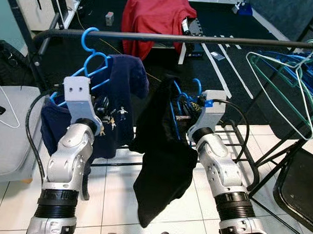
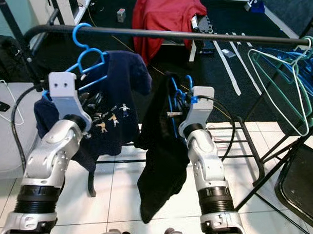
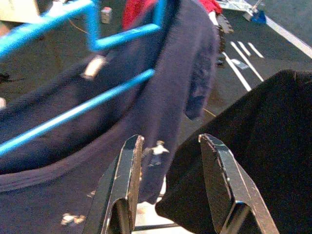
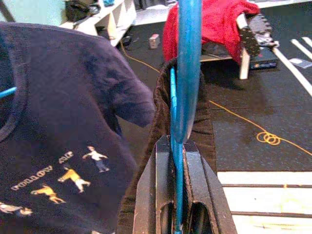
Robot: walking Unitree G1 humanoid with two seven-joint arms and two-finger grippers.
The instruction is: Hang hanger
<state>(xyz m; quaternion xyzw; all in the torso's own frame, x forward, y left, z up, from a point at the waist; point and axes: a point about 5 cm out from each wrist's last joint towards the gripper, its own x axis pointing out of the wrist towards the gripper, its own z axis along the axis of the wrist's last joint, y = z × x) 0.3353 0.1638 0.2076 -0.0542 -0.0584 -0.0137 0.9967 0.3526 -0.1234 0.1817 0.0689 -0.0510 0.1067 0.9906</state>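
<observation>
The navy shirt (image 4: 58, 122) carries small printed figures and pale lettering too blurred to read. Below the rail (image 1: 164, 38), the right gripper (image 4: 178, 146) is clenched on a blue hanger (image 4: 187, 68) draped with a black garment (image 1: 162, 163). The left gripper (image 3: 170, 161) is released beside the shirt.

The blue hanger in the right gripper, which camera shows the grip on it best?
Right wrist view: the right gripper is shut on the blue hanger, seen close up. In both eye views the gripper's own bracket partly hides it.
</observation>
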